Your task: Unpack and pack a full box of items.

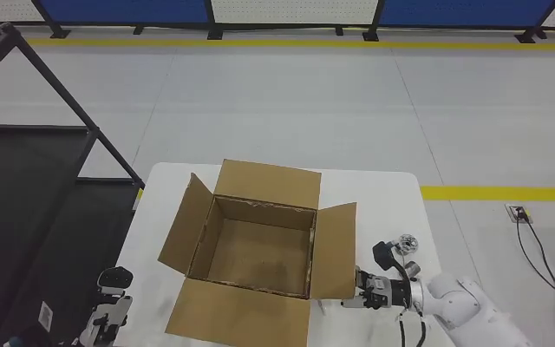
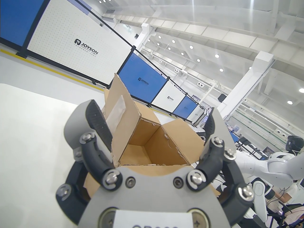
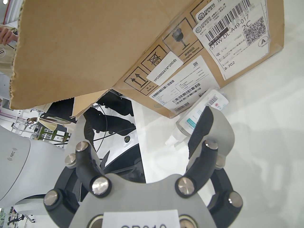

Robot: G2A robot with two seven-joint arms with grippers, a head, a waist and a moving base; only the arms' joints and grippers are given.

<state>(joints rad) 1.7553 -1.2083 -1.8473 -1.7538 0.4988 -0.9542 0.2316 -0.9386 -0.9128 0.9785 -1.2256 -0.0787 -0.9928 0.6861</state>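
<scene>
Cardboard box (image 1: 269,184) at centre of table (image 1: 381,199), flaps open, nothing inside. Plastic bottle (image 3: 211,99) lies against its base at 4 o'clock. Right gripper (image 3: 147,122) beside it, jaws spread wide, holding nothing. Left gripper (image 2: 154,109) at 8 o'clock, likewise. Bottle probably light, smooth and prone to roll; grip across mid-body.

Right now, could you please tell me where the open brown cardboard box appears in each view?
Top view: the open brown cardboard box sits mid-table, flaps spread, inside bare.
Left wrist view: the box is straight ahead beyond the left gripper, interior showing.
Right wrist view: the box is close beyond the right gripper, labelled side wall and one flap showing.
Shared landmark: the white table under the box.
</scene>
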